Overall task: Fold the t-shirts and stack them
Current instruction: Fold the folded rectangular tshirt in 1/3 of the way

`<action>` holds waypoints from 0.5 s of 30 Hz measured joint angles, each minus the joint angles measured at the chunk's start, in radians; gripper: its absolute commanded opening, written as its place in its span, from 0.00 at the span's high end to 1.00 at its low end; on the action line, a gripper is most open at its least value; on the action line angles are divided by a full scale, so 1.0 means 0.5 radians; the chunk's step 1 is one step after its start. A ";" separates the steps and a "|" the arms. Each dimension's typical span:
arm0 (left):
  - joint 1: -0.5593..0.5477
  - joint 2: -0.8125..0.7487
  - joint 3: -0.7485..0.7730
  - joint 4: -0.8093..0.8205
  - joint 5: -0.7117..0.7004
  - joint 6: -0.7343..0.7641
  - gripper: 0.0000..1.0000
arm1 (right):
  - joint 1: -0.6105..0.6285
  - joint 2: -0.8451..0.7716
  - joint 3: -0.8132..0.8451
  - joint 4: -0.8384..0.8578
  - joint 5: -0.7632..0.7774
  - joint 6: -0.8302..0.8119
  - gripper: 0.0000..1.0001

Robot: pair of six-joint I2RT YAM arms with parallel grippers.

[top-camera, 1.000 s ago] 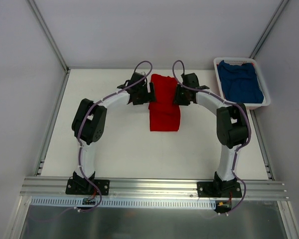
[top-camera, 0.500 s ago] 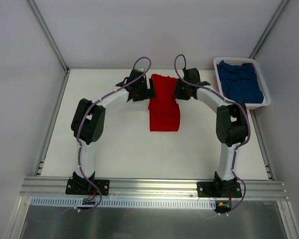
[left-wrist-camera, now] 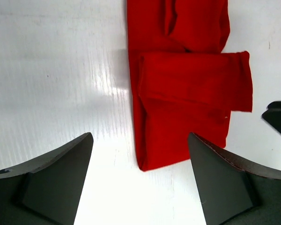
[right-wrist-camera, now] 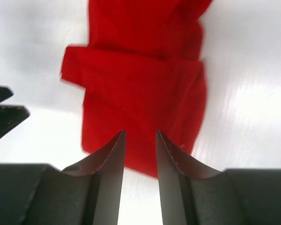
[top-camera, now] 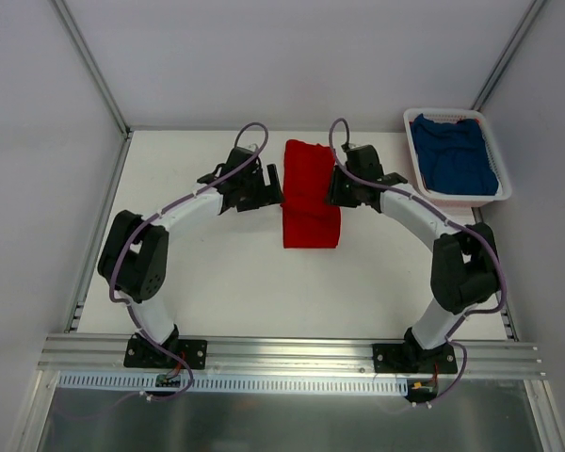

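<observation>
**Fig. Red shirt partly folded, a gripper at each side: how the fold could come undone**

The red shirt (top-camera: 311, 193) lies as a folded strip near the middle of the table's (top-camera: 217, 273) far edge. The blue shirt (top-camera: 460, 165) sits in the basket (top-camera: 411, 141) at the far right corner. The left gripper (left-wrist-camera: 139, 138) hovers wide open and empty at the strip's left edge. The right gripper (right-wrist-camera: 140, 135) stands at the strip's right edge, fingers narrowly parted, holding nothing. Likely hazards:
- A pinch that catches only the top layer would peel the fold open.
- The narrow right fingers may shove the cloth sideways.
- Unequal lifts would skew the strip.
</observation>
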 measured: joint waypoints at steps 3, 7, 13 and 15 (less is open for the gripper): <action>-0.040 -0.098 -0.085 0.002 -0.019 -0.017 0.17 | 0.107 -0.093 -0.097 0.006 0.003 0.018 0.78; -0.118 -0.112 -0.162 0.014 -0.037 -0.060 0.17 | 0.215 -0.101 -0.187 0.013 0.008 0.062 0.94; -0.153 -0.112 -0.289 0.017 -0.044 -0.104 0.17 | 0.291 -0.076 -0.240 0.031 0.018 0.107 0.99; -0.153 -0.114 -0.314 0.018 -0.048 -0.107 0.17 | 0.294 -0.050 -0.243 0.054 0.023 0.113 0.99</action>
